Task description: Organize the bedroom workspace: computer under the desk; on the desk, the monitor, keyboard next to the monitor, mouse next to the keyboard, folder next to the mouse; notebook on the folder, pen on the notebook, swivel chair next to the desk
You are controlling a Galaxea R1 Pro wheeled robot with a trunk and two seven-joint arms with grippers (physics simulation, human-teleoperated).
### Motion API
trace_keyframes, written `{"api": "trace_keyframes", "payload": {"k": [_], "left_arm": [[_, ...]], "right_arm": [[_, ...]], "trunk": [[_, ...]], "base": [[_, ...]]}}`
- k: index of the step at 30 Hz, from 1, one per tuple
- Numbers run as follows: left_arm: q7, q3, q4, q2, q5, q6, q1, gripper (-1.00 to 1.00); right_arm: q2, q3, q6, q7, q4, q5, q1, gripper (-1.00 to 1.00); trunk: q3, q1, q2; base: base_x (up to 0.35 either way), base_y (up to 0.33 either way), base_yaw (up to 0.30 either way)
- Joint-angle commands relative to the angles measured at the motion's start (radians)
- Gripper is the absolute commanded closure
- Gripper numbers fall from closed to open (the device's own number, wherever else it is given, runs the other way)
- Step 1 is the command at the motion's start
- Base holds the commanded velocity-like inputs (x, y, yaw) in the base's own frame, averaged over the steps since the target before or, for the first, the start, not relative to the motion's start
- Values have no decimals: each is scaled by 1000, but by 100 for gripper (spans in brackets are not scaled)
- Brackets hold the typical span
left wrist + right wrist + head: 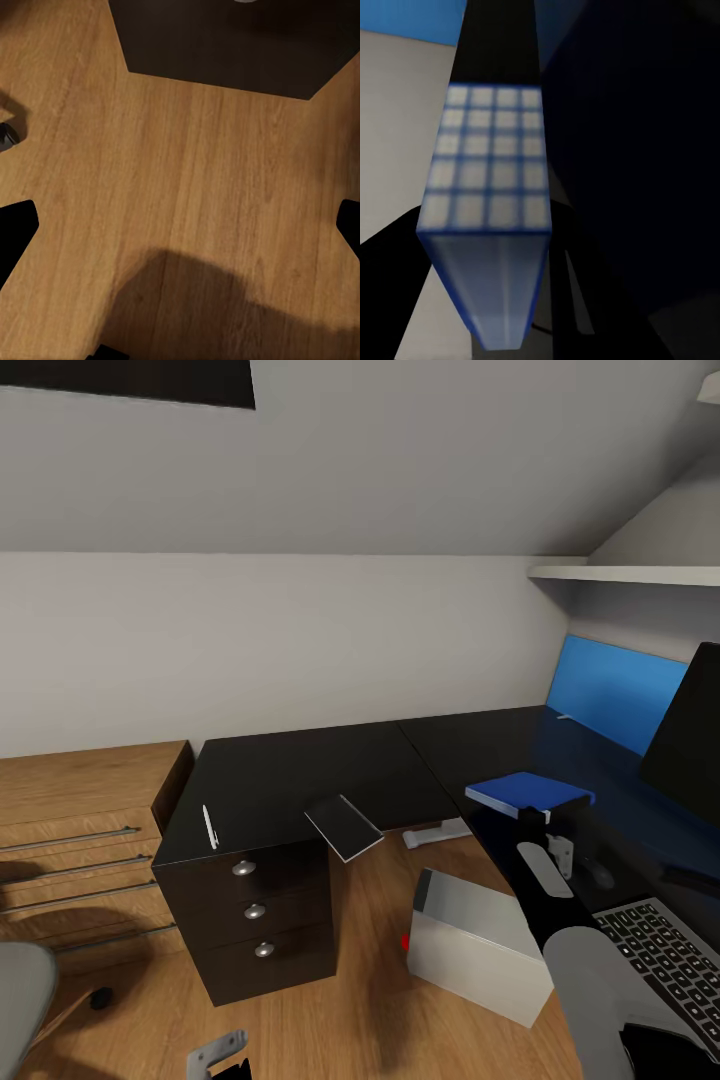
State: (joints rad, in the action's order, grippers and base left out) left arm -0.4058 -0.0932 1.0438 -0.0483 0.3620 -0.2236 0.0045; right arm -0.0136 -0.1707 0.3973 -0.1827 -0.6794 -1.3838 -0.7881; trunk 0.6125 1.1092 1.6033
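My right gripper (548,822) is shut on the blue folder (528,790), holding it over the right wing of the black desk (300,770). In the right wrist view the folder (487,217) shows end-on between the dark fingers (390,247). On the left wing, the whitish pen (210,827) lies above the drawers and the grey notebook (344,826) overhangs the front edge. The monitor (690,730) and the keyboard (665,955) are at the right. The grey computer (480,945) stands on the floor. My left gripper (180,225) hangs open over the wood floor.
An oak drawer chest (80,840) adjoins the desk's left end. A corner of the grey swivel chair (20,1000) sits at the lower left. A blue panel (615,690) and a white shelf (630,573) line the right wall. A white object (437,832) lies under the desk.
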Motion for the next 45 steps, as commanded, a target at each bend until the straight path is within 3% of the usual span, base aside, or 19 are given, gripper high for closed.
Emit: {"api": "trace_keyframes", "payload": {"k": [1,10,11,45], "left_arm": [[-7,-2,2,0,8,-3,0,-100],[-7,-2,2,0,7,-4,0,-100],[-7,-2,2,0,7,-4,0,-100],[-8,-2,-7,0,8,-2,0,-100]], "right_arm": [[0,1,4,-2,-1,-6,0,100],[-3,2,-6,-5,0,-7,1,100],[-3,2,-7,-6,0,-7,1,-100],[-6,6,-6,-16,-2,0,1,-100]], "trunk": [[1,0,0],[1,0,0],[1,0,0],[1,0,0]], "base": [[0,0,0],[0,0,0],[0,0,0],[-29,-16,0]]}}
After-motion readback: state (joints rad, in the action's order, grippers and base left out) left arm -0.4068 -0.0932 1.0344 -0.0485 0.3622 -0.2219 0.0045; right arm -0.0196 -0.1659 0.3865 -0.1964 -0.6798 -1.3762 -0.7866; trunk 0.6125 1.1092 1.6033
